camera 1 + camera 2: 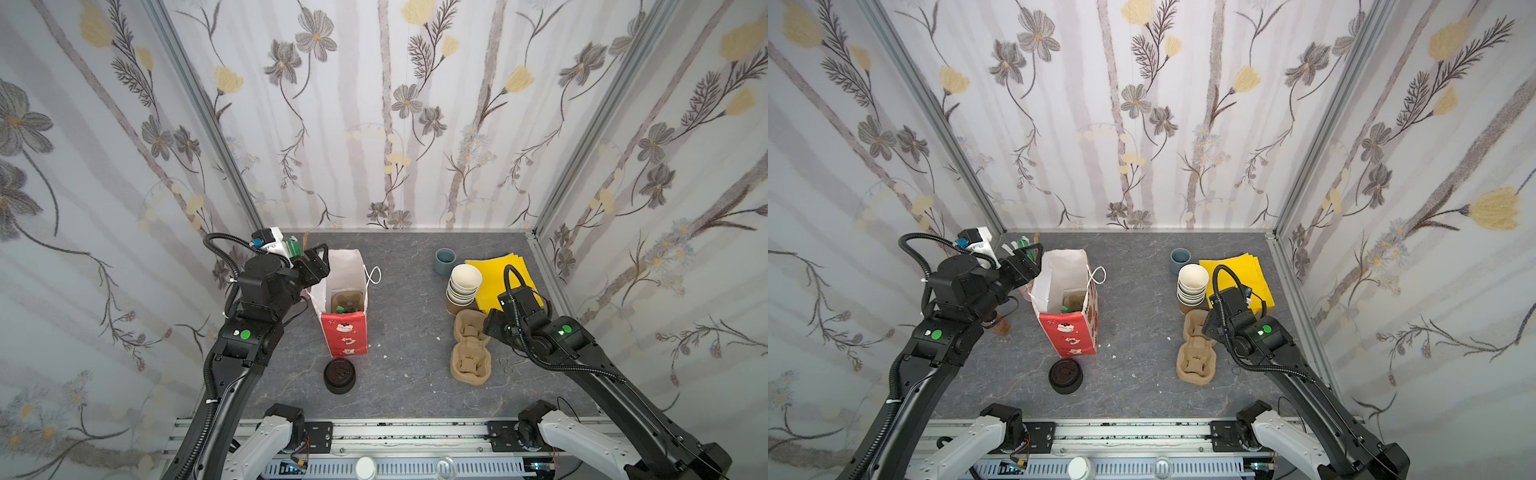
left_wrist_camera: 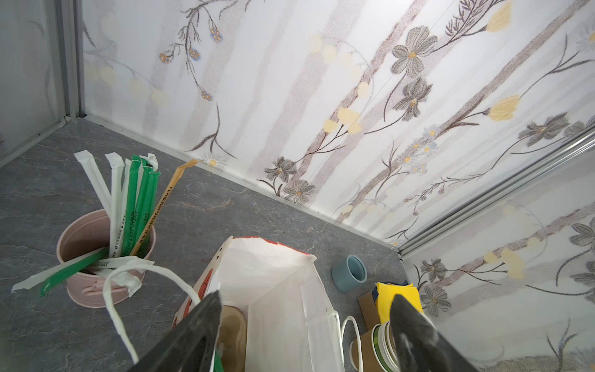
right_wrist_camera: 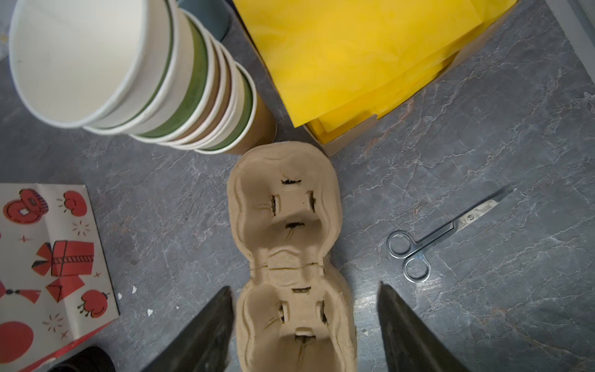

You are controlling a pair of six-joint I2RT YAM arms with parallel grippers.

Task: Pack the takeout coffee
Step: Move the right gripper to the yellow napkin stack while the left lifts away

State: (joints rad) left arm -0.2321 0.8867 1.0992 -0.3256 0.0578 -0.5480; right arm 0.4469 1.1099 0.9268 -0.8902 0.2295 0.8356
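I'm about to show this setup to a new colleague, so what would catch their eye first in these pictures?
The red and white paper bag stands open on the grey table, left of middle, with a black stack of lids just in front of it. Bright yellow sheets lie at the far right, beside a stack of paper cups and tan pulp cup carriers.

Tan pulp tray (image 3: pixel 283 225) under black right pincer (image 3: pixel 304 288); yellow paper (image 3: pixel 354 58) ahead of it, green- and brown-banded white cups (image 3: pixel 180 90) alongside, red-printed white bag (image 3: pixel 48 251), grey veined table (image 3: pixel 483 161).
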